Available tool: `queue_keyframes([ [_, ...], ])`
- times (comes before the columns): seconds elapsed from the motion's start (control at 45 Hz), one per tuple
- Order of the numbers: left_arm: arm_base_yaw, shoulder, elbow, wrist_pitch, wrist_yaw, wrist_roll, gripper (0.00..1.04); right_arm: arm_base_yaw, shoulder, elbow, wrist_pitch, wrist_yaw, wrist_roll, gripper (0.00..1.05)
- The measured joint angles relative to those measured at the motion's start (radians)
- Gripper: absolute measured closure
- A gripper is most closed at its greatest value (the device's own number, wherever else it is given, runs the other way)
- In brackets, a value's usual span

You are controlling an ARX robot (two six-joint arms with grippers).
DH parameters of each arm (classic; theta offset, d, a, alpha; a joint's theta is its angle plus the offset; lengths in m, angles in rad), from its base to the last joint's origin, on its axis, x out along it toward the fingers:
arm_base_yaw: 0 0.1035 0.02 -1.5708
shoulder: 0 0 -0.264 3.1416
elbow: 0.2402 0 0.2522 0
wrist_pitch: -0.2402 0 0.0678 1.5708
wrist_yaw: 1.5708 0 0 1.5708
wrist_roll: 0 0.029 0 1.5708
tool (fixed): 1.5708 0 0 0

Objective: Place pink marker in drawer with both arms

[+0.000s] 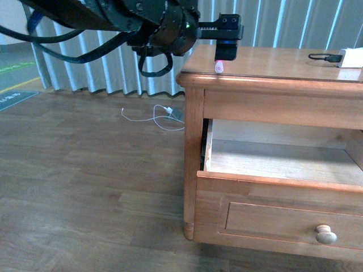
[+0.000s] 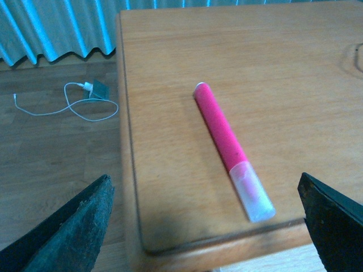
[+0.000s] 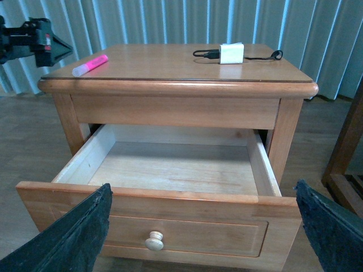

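Low on the left, a thin white cable with a small grey plug lies looped on the wood-plank floor. Above it the bulky black left arm reaches in toward the near left corner of the honey-brown wooden desk. The left claw hangs at that corner with its flat black fingers spread wide, and it holds nothing. In its wrist view the short bright pink marker lies in the open gap between them. The right wrist view shows this claw just off the desk's left edge, close to the marker and apart from it.

The pink marker rests flat on the desk top near that left front corner, with its paler rounded end toward the front edge. Below the top, the desk's topmost drawer is pulled out. Its pale bare-wood inside is exposed, and a small round pale knob sits on its panelled front. Further right, about midway back on the desk top, a white charger block with a black cable stands well apart from the marker.

The right claw faces the open drawer from the front with its dark fingers set far apart, gripping nothing.
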Motion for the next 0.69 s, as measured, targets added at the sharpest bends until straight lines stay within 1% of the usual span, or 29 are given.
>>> queue_keyframes([
  [0.067, -0.012, 0.038, 0.059, -0.028, -0.004, 0.004, 0.06, 0.000, 0.000, 0.000, 0.000, 0.000, 0.000, 0.09],
  [0.267, -0.045, 0.168, 0.271, -0.157, -0.059, 0.019, 0.06, 0.000, 0.000, 0.000, 0.000, 0.000, 0.000, 0.09],
  [0.578, -0.058, 0.290, 0.471, -0.309, -0.106, 0.019, 0.06, 0.000, 0.000, 0.000, 0.000, 0.000, 0.000, 0.09],
  [0.689, -0.055, 0.327, 0.545, -0.360, -0.107, 0.011, 0.06, 0.000, 0.000, 0.000, 0.000, 0.000, 0.000, 0.09],
])
